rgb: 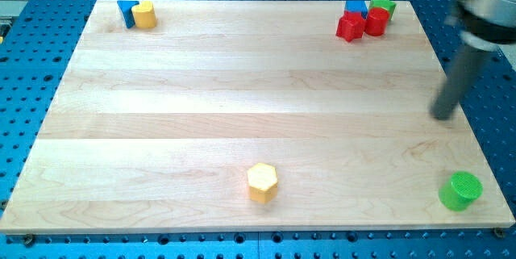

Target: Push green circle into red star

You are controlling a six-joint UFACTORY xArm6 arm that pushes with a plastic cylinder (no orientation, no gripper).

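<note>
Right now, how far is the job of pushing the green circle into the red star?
Nothing looks done yet. The green circle sits at the view's bottom right corner, far from the red star, which is at the view's top right beside other blocks. In hand: my tip stands above the green circle in the view, apart from it and not touching. Left to do: reach the circle's lower side and push it up the board to the star.

The green circle (460,190) lies flat near the board's bottom-right corner, alone. The red star (350,27) sits far off at the top right, touching other blocks.
</note>
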